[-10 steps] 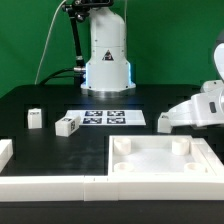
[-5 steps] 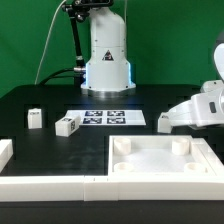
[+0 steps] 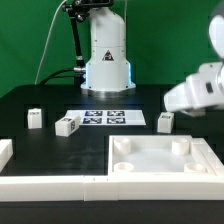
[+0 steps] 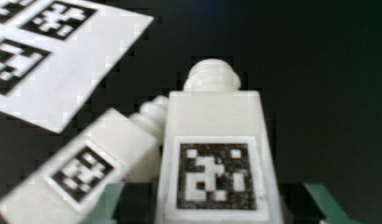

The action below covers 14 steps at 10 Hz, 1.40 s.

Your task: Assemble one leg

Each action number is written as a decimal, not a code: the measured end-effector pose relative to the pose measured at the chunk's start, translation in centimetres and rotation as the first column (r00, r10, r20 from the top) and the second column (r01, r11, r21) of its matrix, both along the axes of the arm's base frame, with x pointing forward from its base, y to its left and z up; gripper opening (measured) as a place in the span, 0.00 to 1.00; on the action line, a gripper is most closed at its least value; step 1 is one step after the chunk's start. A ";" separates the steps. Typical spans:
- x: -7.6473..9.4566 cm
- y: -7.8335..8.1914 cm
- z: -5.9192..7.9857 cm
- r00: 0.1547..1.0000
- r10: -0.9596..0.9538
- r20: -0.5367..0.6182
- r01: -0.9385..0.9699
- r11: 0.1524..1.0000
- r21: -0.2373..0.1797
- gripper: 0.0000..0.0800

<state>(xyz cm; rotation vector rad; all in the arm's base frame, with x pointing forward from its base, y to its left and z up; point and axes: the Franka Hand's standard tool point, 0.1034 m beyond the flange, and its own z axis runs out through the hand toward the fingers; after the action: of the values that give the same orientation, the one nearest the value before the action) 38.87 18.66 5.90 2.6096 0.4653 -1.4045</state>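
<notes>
In the wrist view a white leg (image 4: 214, 150) with a black-and-white tag stands between my gripper (image 4: 218, 208) fingers (image 4: 127, 203), which close on its sides. Its round peg end points away from the camera. A second leg (image 4: 95, 165) lies right beside it on the black table. In the exterior view my gripper (image 3: 180, 100) hangs above the table at the right, just over a leg (image 3: 165, 121); the held leg is hidden behind the hand there. Two more legs (image 3: 35, 118) (image 3: 68, 125) lie at the left.
The marker board (image 3: 105, 117) lies mid-table and shows in the wrist view (image 4: 46, 50). A large white tray-like piece (image 3: 160, 172) with round corner sockets sits at the front right. Long white border bars (image 3: 45, 183) run along the front left. The robot base (image 3: 107, 55) stands behind.
My gripper has risen from table height at the right. The leg on the table at the right stays put.
</notes>
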 end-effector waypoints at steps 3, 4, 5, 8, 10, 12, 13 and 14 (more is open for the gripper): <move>-0.1 -1.7 4.3 0.998 -0.012 0.058 0.012 1.000 -0.002 0.36; 0.3 -1.4 3.6 0.995 -0.015 0.097 0.013 1.000 0.015 0.36; 1.2 -0.9 3.2 0.982 -0.025 0.189 0.016 0.999 0.050 0.36; 2.3 -1.4 2.6 0.903 -0.052 0.426 -0.014 0.988 0.151 0.36; 5.0 -3.2 3.3 0.817 -0.091 0.569 -0.039 0.977 0.212 0.36; 6.0 -3.6 3.8 0.685 -0.131 0.717 -0.094 0.960 0.265 0.36; 5.7 -3.6 3.5 0.634 -0.148 0.759 -0.113 0.953 0.280 0.36; 5.8 -3.6 3.5 0.591 -0.163 0.790 -0.128 0.948 0.291 0.36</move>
<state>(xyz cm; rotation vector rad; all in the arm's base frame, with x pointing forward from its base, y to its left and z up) 44.71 15.07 9.42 3.1199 0.5384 0.0219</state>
